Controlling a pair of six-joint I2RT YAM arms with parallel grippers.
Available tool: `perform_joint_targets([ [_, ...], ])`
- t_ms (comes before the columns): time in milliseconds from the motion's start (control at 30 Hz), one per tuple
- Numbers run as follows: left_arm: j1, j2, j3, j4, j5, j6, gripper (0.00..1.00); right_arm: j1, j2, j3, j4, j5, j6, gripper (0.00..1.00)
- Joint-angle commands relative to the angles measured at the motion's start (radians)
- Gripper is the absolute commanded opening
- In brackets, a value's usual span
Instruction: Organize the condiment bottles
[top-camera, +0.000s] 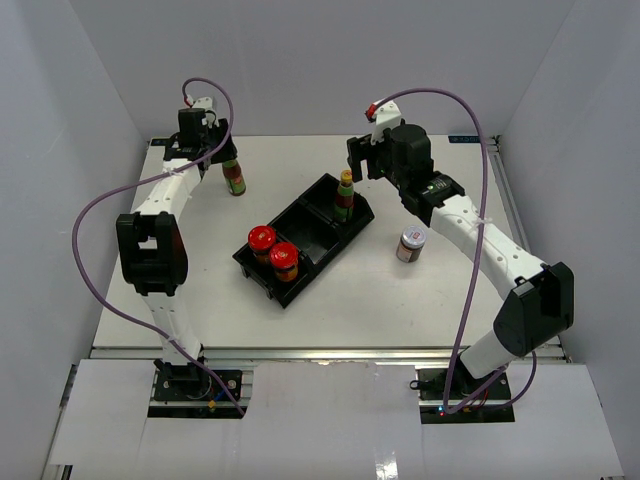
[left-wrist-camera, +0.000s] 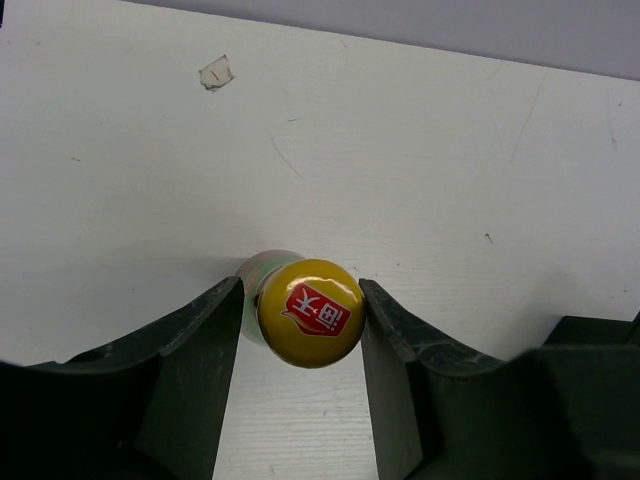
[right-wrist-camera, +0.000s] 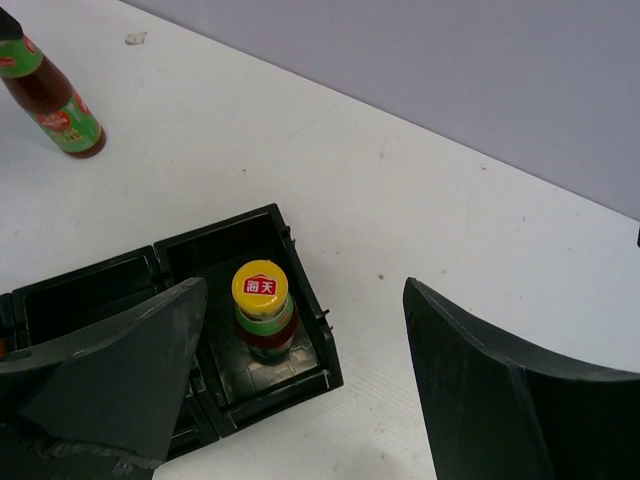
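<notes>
One slim bottle (top-camera: 233, 177) stands at the far left of the bench (top-camera: 200, 290), outside the tray. The left pincer (left-wrist-camera: 300, 305) is closing on its top, a finger on each side of the yellow cap, which bears a red badge. The other slim bottle (top-camera: 345, 195) has the same yellow cap, a green neck band and dark red-brown contents. It stands upright in the far end compartment of the black tray (top-camera: 308, 228). Two red-lidded jars (top-camera: 262, 238) sit side by side at the tray's near end, and the middle of the tray shows bare black floor. The white-lidded jar (top-camera: 411, 243) stands on the bench to the right of the tray, apart from it. The right pincer (right-wrist-camera: 305, 290) hangs above the tray's far end with its fingers spread wide, gripping nothing. The bench is matte white with faint scratches and specks, and a small torn scrap (left-wrist-camera: 215, 72) lies beyond the left bottle. Plain pale grey walls (top-camera: 330, 60) close it in at the back and on both sides
</notes>
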Motion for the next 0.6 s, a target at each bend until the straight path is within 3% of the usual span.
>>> perform_joint_targets([
  [0, -0.016, -0.001, -0.009, 0.059, -0.032, 0.032, 0.57, -0.005, -0.029, -0.027, 0.054, 0.042, -0.024, 0.86],
  [133, -0.031, 0.013, -0.002, 0.049, -0.052, 0.044, 0.44, -0.005, -0.03, -0.035, 0.06, 0.064, -0.024, 0.86],
  [367, -0.08, 0.025, 0.029, 0.004, -0.168, 0.07, 0.01, -0.007, -0.033, -0.027, 0.057, 0.067, -0.016, 0.86],
  [567, -0.118, 0.014, 0.079, -0.035, -0.206, 0.068, 0.0, -0.006, -0.063, -0.04, 0.058, 0.078, 0.001, 0.86],
])
